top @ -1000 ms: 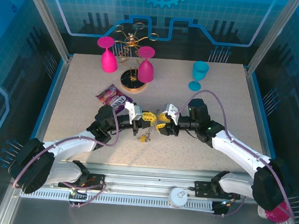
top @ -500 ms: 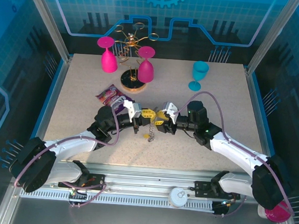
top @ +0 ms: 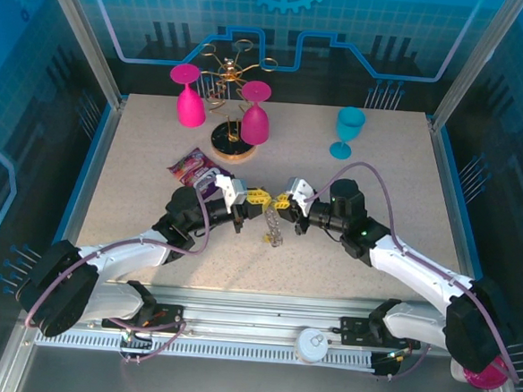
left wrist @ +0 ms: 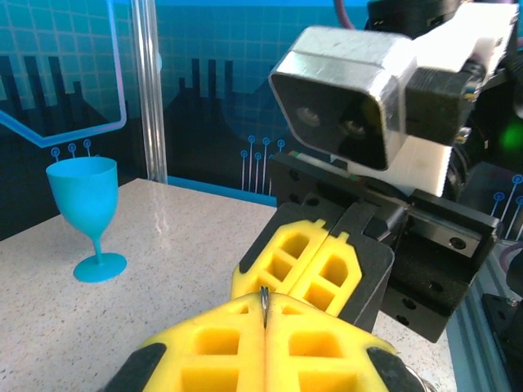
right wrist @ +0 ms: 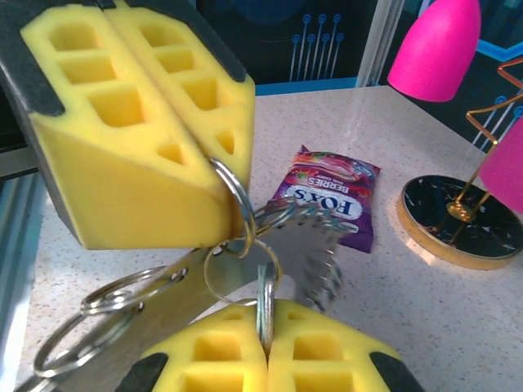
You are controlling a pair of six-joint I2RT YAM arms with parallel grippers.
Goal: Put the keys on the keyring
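On the left of the table (top: 127, 196) lies a purple packet (top: 194, 167), just beyond the left arm's wrist. Behind it stand two pink glasses (top: 189, 97) (top: 255, 115), upside down, and beside the nearer one sits a gold stand (top: 230, 143) with a dark round base.

The left gripper (top: 256, 198) hangs mid-table, pointing right. Its yellow pads (right wrist: 139, 106) are pressed together and pinch a wire loop (right wrist: 231, 186) of the keyring (top: 273, 225). In its own wrist view a thin metal edge (left wrist: 264, 300) pokes up from the seam between its closed pads.

The keyring dangles between and below the two tools, clear of the tabletop as far as the top view lets one judge. In the right wrist view its flat grey plate (right wrist: 306, 245) tilts across the gap, fringed with loops, with more rings (right wrist: 98, 314) splaying to the lower left. It partly hides the packet (right wrist: 337, 192) behind it.

The right gripper (top: 282, 203) faces the left one, nearly tip to tip. Its pads (right wrist: 319, 359) are shut on a thin grey piece (right wrist: 265, 304) of the keyring cluster standing on edge; whether that is a key or a loop cannot be told. A yellow piece, likely a key head, can be made out at the cluster's lower end.

Farther right and back stands a teal glass (top: 347, 130), upright, well apart from both arms.
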